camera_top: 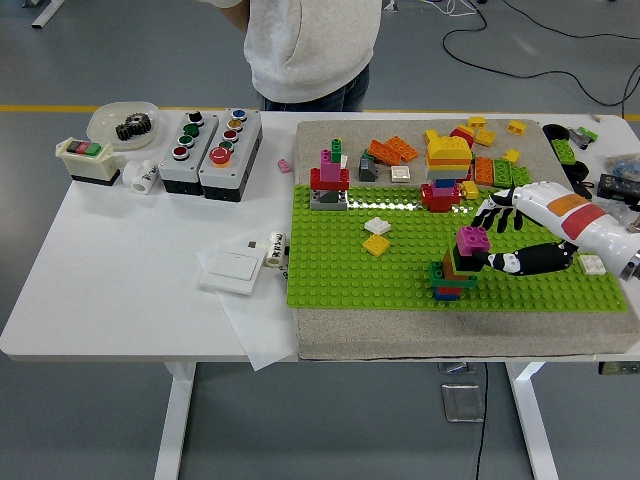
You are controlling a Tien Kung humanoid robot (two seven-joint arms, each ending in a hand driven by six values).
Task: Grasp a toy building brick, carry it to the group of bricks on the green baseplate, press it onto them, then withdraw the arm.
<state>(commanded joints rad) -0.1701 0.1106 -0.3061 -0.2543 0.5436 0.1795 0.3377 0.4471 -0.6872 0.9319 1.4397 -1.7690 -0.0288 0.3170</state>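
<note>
My right hand [480, 240] reaches in from the right and is shut on a magenta brick [472, 239]. It holds the brick on top of a small stack [451, 272] of orange, green, red and blue bricks at the front middle of the green baseplate [340, 280]. The thumb lies low along the plate and the other fingers [498, 212] spread above. The stack's top is hidden by the magenta brick. My left arm is out of view.
Other brick stacks stand at the plate's back: a red and pink one [330, 180] and a yellow-topped one [447, 170]. Loose bricks [392, 150] lie behind. White and yellow bricks [377, 235] sit mid-plate. Button boxes [210, 140] and a switch plate [232, 268] lie left. A person [310, 50] stands at the far side.
</note>
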